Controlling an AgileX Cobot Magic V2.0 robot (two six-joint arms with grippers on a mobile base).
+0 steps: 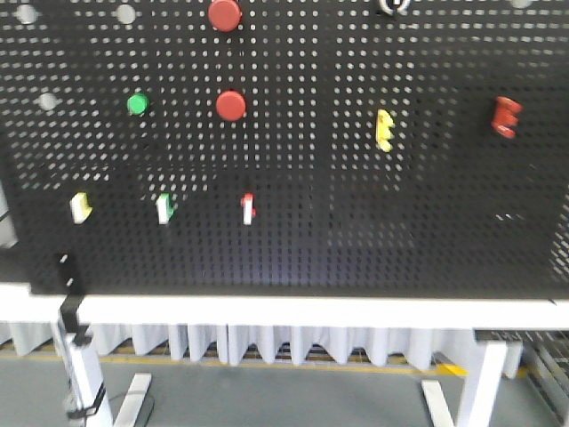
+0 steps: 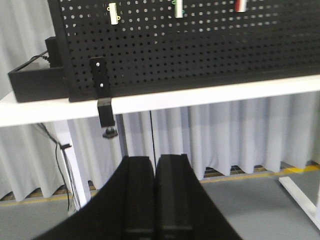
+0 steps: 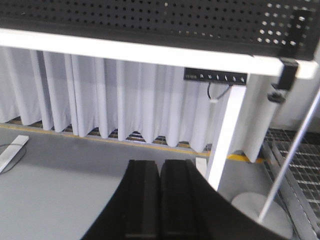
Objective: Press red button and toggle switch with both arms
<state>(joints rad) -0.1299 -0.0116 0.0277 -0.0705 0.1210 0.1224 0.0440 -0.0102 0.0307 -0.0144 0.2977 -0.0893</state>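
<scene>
A black pegboard (image 1: 356, 231) stands upright on a white table (image 1: 267, 310). Two round red buttons (image 1: 231, 106) sit one above the other, the upper one (image 1: 224, 14) at the top edge. A red-and-white toggle switch (image 1: 248, 208) hangs below them; its lower end shows in the left wrist view (image 2: 240, 5). My left gripper (image 2: 155, 159) is shut and empty, held low below the table edge. My right gripper (image 3: 160, 163) is shut and empty, also low, over the floor. Neither arm shows in the front view.
Also on the board: a green button (image 1: 137, 104), a yellowish-white switch (image 1: 80, 206), a green-and-white switch (image 1: 164, 207), a yellow piece (image 1: 384, 130), a red piece (image 1: 506, 116). A black clamp (image 2: 103, 95) grips the table's left edge. A white table leg (image 3: 225, 137) and a round pole base (image 3: 260, 210) stand near the right gripper.
</scene>
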